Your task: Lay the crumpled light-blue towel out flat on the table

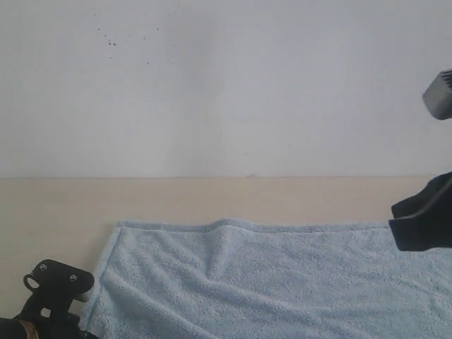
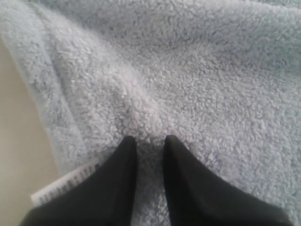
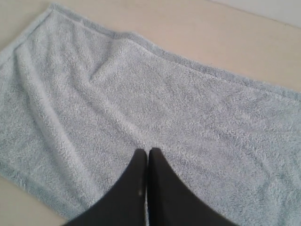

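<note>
White wall (image 1: 226, 85), faintly speckled toward 11 o'clock, meets the table (image 1: 56, 205) along a straight seam. In the exterior view the towel (image 1: 268, 282) lies spread on the table from centre down to 6 o'clock and across to 4 o'clock. Its far hem is straight except for one raised fold near centre, and shallow creases cross the pile.

The left arm (image 1: 53, 289) sits at 7 o'clock, by the towel's near-left corner. The left gripper (image 2: 149, 140) has its jaws narrowly apart, with a ridge of towel pile pinched between the tips. A white label (image 2: 66, 186) shows beside one finger.

The right arm (image 1: 424, 222) enters at 3 o'clock. The right gripper (image 3: 148, 151) has its jaws pressed together, holding nothing, over the towel.
</note>
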Controlling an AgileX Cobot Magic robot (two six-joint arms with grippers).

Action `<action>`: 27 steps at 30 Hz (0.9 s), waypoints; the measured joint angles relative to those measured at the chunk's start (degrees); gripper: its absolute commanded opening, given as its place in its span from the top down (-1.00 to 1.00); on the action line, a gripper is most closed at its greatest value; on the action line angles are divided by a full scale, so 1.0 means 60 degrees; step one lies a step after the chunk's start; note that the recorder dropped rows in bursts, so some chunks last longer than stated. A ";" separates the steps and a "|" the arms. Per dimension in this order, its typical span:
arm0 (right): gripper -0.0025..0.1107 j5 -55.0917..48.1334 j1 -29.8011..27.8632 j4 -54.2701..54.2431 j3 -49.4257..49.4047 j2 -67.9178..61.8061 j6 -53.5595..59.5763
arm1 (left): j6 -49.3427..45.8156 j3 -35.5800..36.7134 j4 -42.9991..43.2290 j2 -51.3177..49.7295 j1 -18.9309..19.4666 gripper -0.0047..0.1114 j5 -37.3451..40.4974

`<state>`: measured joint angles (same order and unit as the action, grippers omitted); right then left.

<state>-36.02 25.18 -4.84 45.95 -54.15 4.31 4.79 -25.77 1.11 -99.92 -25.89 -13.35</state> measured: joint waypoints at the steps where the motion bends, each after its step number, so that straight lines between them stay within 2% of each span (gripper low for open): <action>1: 0.96 0.0014 0.0000 0.0000 0.0003 0.0125 -0.0006 | 0.0005 -0.0022 -0.0045 0.0001 0.0000 0.54 0.0102; 12: 0.96 -0.0022 0.0000 0.0000 -0.0019 0.1422 -0.0337 | 0.0104 -0.0093 -0.0605 0.0308 0.0000 0.54 0.1448; 23: 0.96 -0.0438 0.0000 0.0000 -0.0036 0.1650 -0.0375 | 0.0639 0.1074 -0.0676 0.2428 0.0000 0.54 0.3371; 27: 0.96 -0.0461 0.0000 0.0000 -0.0036 0.1650 -0.0375 | 0.0676 0.1095 -0.0676 0.3094 0.0093 0.54 0.3253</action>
<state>-38.78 25.18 -4.84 45.73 -44.25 2.06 8.85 -19.19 -2.95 -81.36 -25.34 6.16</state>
